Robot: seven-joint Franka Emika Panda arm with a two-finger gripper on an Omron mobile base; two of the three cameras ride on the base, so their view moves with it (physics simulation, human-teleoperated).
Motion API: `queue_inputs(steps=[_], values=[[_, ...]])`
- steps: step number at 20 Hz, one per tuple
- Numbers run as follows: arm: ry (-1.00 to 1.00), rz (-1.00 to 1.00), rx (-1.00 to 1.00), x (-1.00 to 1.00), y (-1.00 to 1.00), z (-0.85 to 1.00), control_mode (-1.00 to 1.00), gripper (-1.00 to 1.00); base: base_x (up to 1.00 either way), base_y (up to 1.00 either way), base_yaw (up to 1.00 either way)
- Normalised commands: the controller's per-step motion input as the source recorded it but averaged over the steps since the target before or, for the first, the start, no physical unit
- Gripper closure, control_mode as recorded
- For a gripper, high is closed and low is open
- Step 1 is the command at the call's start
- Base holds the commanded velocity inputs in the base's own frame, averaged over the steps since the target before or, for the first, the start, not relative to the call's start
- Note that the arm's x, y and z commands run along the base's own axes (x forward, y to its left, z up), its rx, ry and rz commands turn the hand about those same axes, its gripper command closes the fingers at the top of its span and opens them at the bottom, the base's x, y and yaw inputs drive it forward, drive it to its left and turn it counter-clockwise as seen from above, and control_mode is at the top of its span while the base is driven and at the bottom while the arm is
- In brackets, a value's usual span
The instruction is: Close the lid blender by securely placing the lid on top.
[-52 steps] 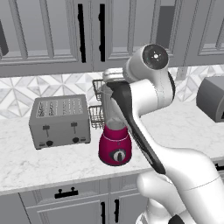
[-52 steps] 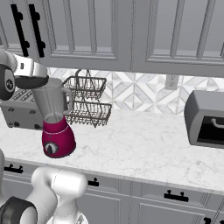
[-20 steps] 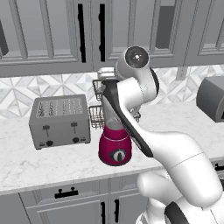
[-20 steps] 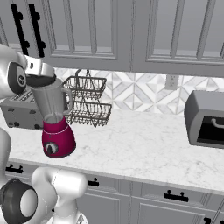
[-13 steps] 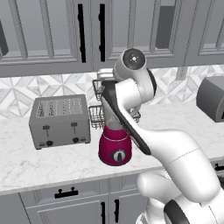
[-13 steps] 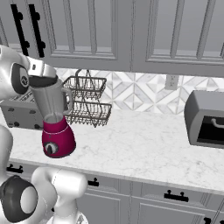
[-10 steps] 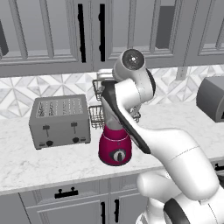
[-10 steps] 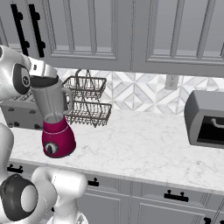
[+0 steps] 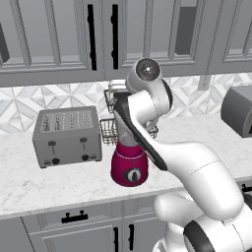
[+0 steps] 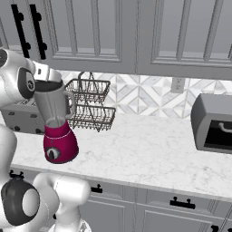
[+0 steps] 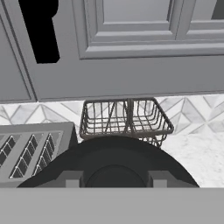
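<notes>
Blender [image 10: 58, 131] is seen upright on marble surface [image 10: 149, 152], magenta base w/ grey dial toward front edge, clear grey jar above, handle toward the wire rack.

Lid [image 11: 114, 164] is seen in hand view as a dark round disc w/ raised centre, low in frame, close under the camera. In right base view a dark band [image 10: 47, 86] sits at the jar mouth, level w/ rim; whether fully seated can't be told.

Gripper [image 10: 43, 72] is held directly above jar top, at the lid. Jaws' state can't be told: tips are hidden by lid and hand body.

Toaster [image 9: 66, 135] is placed left of blender, near but apart. Two-tier wire rack [image 10: 88, 104] stands just behind blender. Microwave [image 10: 212, 123] sits well apart at right.
</notes>
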Motion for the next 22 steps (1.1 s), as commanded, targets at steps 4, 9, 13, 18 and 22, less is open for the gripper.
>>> queue_inputs(steps=[4,9,13,18,22], values=[[0.00,0.00,0.00,0.12,0.02,0.00,-1.00,1.00,0.00,0.00,0.00],[0.00,-0.01,0.00,0.12,0.12,0.00,-1.00,1.00,0.00,0.00,0.00],[0.00,-0.01,0.00,0.03,0.18,0.00,-1.00,1.00,0.00,0.00,0.00],[0.00,-0.02,0.00,0.00,0.14,0.00,-1.00,1.00,0.00,0.00,0.00],[0.00,-0.03,0.00,0.00,0.03,0.00,-1.00,1.00,0.00,0.00,0.00]])
